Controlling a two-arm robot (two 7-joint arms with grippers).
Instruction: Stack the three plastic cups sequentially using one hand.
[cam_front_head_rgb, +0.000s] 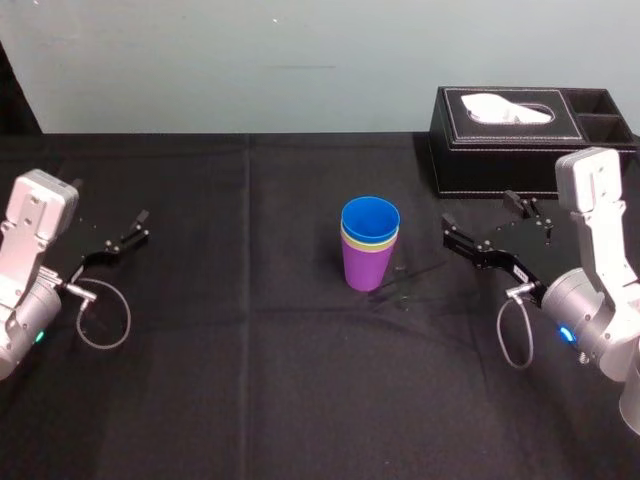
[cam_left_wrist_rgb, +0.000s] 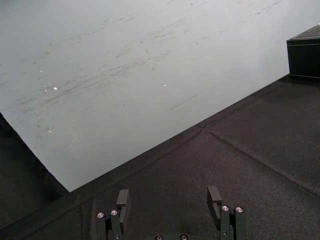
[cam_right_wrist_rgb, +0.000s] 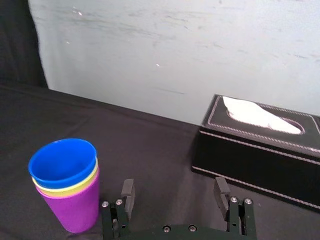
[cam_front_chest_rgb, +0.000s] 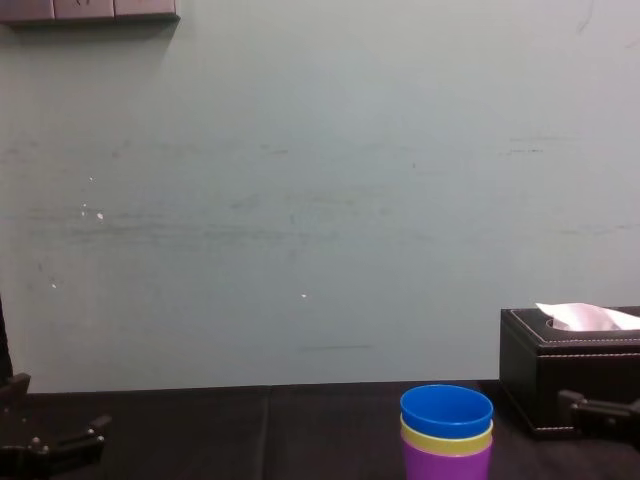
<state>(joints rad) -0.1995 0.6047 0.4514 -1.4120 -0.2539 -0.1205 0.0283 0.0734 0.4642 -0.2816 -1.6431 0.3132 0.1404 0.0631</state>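
The blue cup (cam_front_head_rgb: 370, 215) sat nested in the yellow-green cup (cam_front_head_rgb: 371, 243), which sat in the purple cup (cam_front_head_rgb: 368, 270), upright at mid-worktop (cam_front_head_rgb: 250, 380). The right end effector (cam_right_wrist_rgb: 174, 184) hung just right of the stack, fingers spread wide and empty. The left end effector (cam_left_wrist_rgb: 169, 194) rested far left, likewise spread and empty.

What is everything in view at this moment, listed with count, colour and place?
purple cup: one, purple, upright at mid-table, bottom of the nested stack
yellow-green cup: one, yellow-green, nested in the purple one, only its rim band visible
blue cup: one, bright blue, nested on top
tissue box: one, black with a white tissue, far right of the table
table: one, covered in black cloth
wall: one, pale grey-green, behind the table
left claw: one, black, open, over the table's left side, far from the cups
right claw: one, black, open, right of the stack, not touching it
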